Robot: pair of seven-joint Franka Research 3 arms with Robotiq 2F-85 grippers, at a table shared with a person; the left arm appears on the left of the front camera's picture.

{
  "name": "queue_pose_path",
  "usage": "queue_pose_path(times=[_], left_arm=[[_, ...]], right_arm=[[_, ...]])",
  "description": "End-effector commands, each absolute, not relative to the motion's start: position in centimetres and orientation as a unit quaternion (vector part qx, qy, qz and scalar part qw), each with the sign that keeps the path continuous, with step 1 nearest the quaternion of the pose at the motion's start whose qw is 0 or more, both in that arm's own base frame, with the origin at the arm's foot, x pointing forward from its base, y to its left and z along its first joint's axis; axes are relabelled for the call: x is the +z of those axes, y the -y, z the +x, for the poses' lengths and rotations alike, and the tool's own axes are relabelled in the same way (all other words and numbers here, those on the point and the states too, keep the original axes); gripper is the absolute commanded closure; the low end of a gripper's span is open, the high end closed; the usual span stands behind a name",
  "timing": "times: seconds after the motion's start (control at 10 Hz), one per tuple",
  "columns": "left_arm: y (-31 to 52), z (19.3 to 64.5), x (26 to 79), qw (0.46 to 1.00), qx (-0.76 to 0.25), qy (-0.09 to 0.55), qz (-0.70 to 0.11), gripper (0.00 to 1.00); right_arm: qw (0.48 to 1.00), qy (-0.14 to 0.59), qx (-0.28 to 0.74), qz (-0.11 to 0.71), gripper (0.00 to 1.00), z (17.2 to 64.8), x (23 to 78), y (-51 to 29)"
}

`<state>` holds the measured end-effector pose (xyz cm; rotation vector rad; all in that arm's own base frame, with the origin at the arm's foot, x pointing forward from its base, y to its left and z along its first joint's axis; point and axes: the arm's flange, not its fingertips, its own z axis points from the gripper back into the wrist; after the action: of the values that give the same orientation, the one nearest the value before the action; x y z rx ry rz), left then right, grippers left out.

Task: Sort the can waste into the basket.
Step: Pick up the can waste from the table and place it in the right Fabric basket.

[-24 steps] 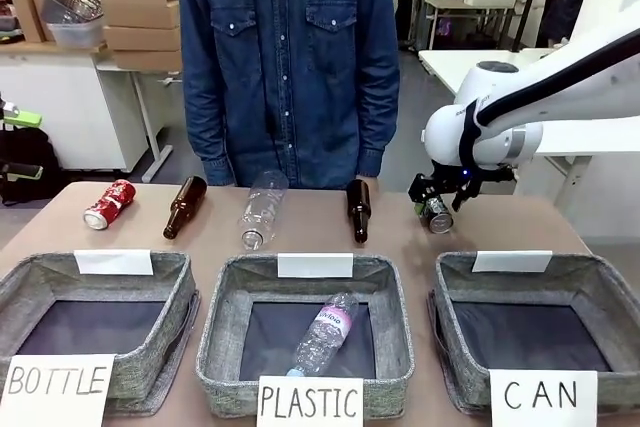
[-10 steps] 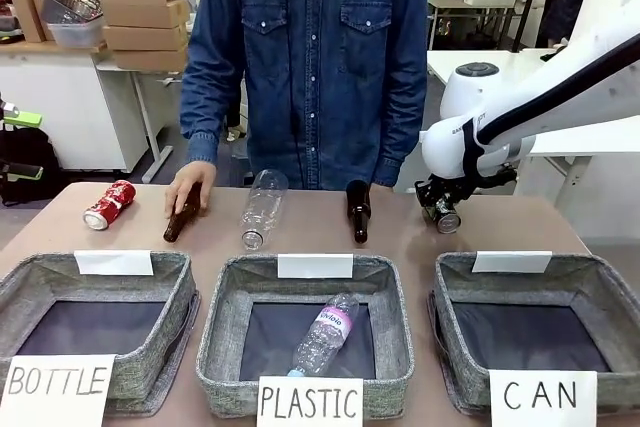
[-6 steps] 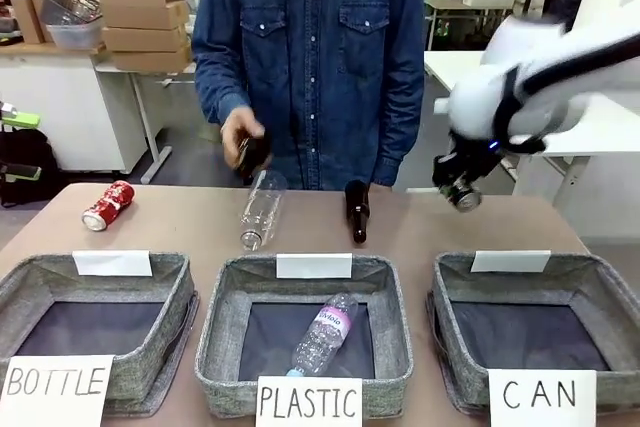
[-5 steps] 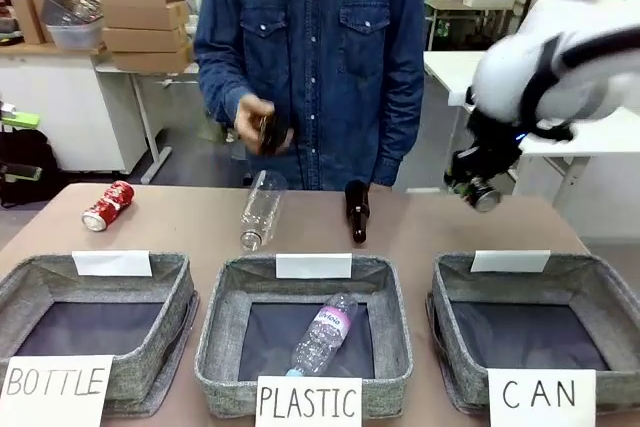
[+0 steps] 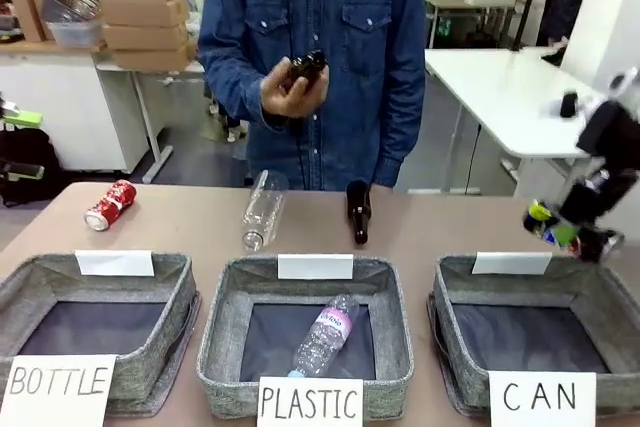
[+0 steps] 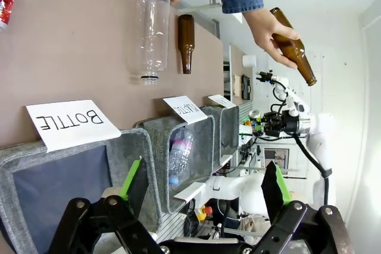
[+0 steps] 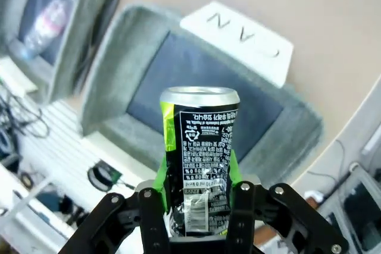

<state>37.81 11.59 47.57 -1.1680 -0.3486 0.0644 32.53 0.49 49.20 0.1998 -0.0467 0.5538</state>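
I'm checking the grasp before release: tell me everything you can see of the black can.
The black can is a small metal drink can: black with white small print, a barcode, a yellow-green stripe, a silver end. The right gripper is shut on its body, a green pad on each side. It hangs in the air, tilted in the front view, by the far right rim of the CAN basket, touching nothing else.

Three grey baskets in a row: the BOTTLE basket (image 5: 175, 332), the PLASTIC basket (image 5: 218, 332) and the CAN basket (image 5: 452, 332), each with one handwritten sign (image 5: 542, 397) and one blank tag (image 5: 511, 262). Two cans: a red can (image 5: 110, 205) and a black can (image 7: 199, 141). Two glass bottles: one brown bottle (image 5: 358, 212) on the table (image 5: 450, 227), a second brown bottle (image 5: 305, 65) in a person's hand (image 5: 290, 92). Two plastic bottles: one clear bottle (image 5: 262, 209) on the table, a second clear bottle (image 5: 325, 332) in the PLASTIC basket.
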Motion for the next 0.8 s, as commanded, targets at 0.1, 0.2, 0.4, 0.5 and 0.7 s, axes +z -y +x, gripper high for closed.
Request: queue_pose_path(times=[0.1,0.2,0.4,0.5,0.7], left_arm=[[-11.47,37.76,47.62,0.813,0.023,0.172,-0.556,0.0],[-11.47,37.76,47.62,0.813,0.023,0.172,-0.556,0.0],[-11.47,37.76,47.62,0.813,0.023,0.172,-0.556,0.0],[-11.47,37.76,47.62,0.813,0.023,0.172,-0.556,0.0],[-11.47,37.76,47.62,0.813,0.023,0.172,-0.556,0.0]], right_arm=[[0.954,0.029,0.284,0.089,1.0,32.12,48.26,-0.14],[0.953,0.03,0.287,0.09,1.0,32.37,48.38,0.0],[0.955,0.035,0.282,0.09,1.0,32.52,48.43,0.26],[0.955,0.035,0.282,0.091,1.0,32.52,48.35,0.35],[0.954,0.037,0.282,0.097,0.12,32.51,48.11,0.52]])
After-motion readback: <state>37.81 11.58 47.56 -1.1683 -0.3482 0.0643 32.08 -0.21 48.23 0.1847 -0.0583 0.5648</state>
